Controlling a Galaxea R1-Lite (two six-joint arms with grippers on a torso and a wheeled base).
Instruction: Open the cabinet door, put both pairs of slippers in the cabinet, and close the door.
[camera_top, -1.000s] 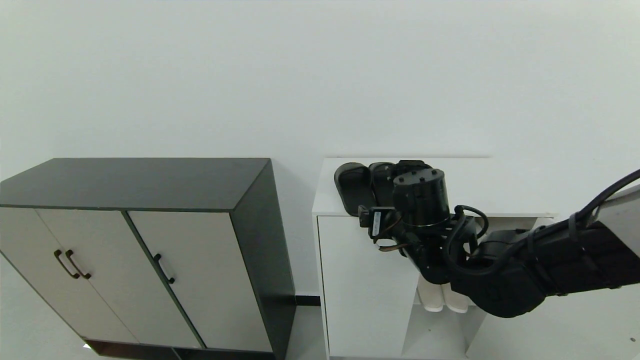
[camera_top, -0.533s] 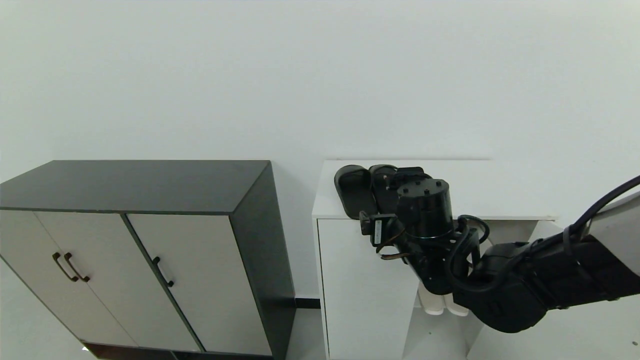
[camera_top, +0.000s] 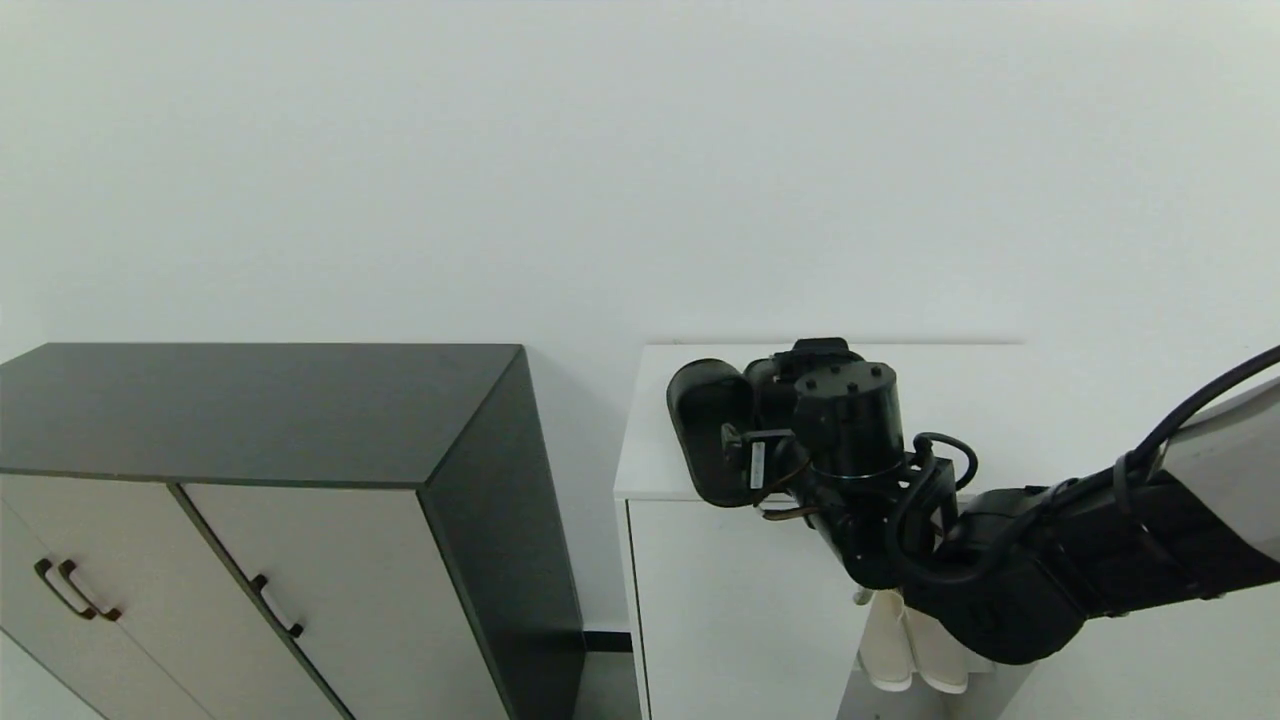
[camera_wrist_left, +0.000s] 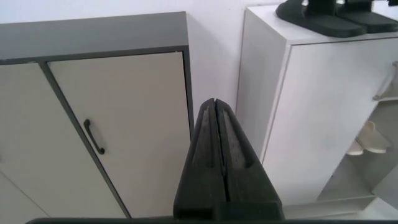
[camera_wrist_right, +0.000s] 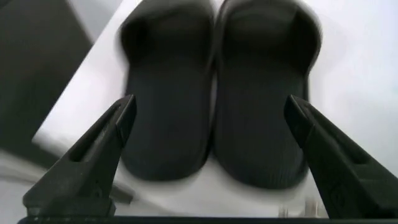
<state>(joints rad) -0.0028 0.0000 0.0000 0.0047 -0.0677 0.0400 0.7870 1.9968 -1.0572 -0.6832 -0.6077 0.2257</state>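
A pair of black slippers (camera_wrist_right: 211, 106) lies side by side on top of the white cabinet (camera_top: 720, 580). My right gripper (camera_wrist_right: 208, 155) is open and hangs just over them, one finger outside each slipper. In the head view the right wrist (camera_top: 845, 420) covers most of the pair, and one black slipper (camera_top: 705, 430) shows beside it. A pair of white slippers (camera_top: 910, 650) stands in the white cabinet's open lower shelf. The black-topped cabinet (camera_top: 250, 410) has its grey doors (camera_wrist_left: 124, 130) closed. My left gripper (camera_wrist_left: 216, 130) is shut and empty, in front of that cabinet.
The grey door carries a dark handle (camera_wrist_left: 94, 137), and more handles (camera_top: 275, 605) show in the head view. A narrow gap separates the two cabinets. A plain white wall stands behind both.
The head camera has moved, so both cabinets sit lower and larger in its picture. The right wrist has moved in a little over the black slippers.
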